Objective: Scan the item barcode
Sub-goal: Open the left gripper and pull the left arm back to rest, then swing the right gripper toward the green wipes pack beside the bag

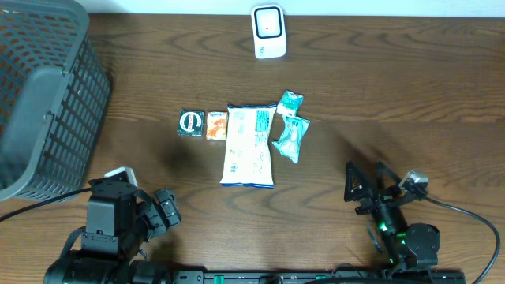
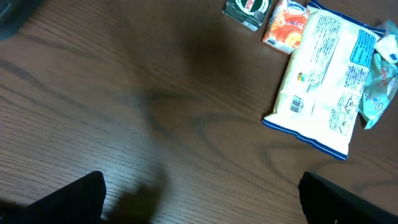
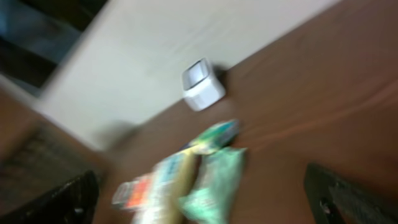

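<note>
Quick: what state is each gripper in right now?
Left gripper: open, holding nothing.
Right gripper: open, holding nothing.

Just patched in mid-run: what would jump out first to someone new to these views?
A row of snacks lies in the middle, dominated by the large white bag, with teal packets on its right and two small cartons on its left. The white scanner stands at the far edge, and the grey basket fills the left corner. The left pincer and right pincer hang open, empty, nearest us.
</note>
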Robot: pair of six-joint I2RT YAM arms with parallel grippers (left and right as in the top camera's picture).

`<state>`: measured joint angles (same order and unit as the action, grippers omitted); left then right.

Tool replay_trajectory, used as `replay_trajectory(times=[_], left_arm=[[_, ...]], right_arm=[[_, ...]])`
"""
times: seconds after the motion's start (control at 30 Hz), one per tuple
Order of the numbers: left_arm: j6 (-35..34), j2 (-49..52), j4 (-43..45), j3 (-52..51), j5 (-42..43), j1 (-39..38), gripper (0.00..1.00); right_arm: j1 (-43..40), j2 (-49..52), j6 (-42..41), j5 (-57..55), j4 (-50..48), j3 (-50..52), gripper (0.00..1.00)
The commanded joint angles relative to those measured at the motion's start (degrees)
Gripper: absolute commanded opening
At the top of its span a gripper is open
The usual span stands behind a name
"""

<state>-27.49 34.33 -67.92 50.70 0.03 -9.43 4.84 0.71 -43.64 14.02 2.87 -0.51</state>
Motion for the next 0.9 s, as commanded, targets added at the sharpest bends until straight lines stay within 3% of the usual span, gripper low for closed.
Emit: replay_trajectory(times=[0.0,0.07,0.27,0.87], left_arm=[[-0.90,-0.24,-0.15,-0.24,-0.52,0.13,0.98],[-0.90,-0.24,-0.15,-0.24,-0.52,0.13,0.98],[-0.90,-0.24,-0.15,-0.24,-0.52,0.13,0.98],[-0.90,-0.24,-0.17,-0.24,-0.52,0.13,0.98]], right_arm=[[0.46,-0.33,-19.23,10.75,-0.48,0.22,0.99],[0.48,-0.33,-23.58,12.94,-0.48,0.22,0.99],[0.46,-0.33,-21.97,18.88,-0.37,0.22,0.99],[0.46,-0.33,-21.88,18.95,-0.37,0.22,0.99]])
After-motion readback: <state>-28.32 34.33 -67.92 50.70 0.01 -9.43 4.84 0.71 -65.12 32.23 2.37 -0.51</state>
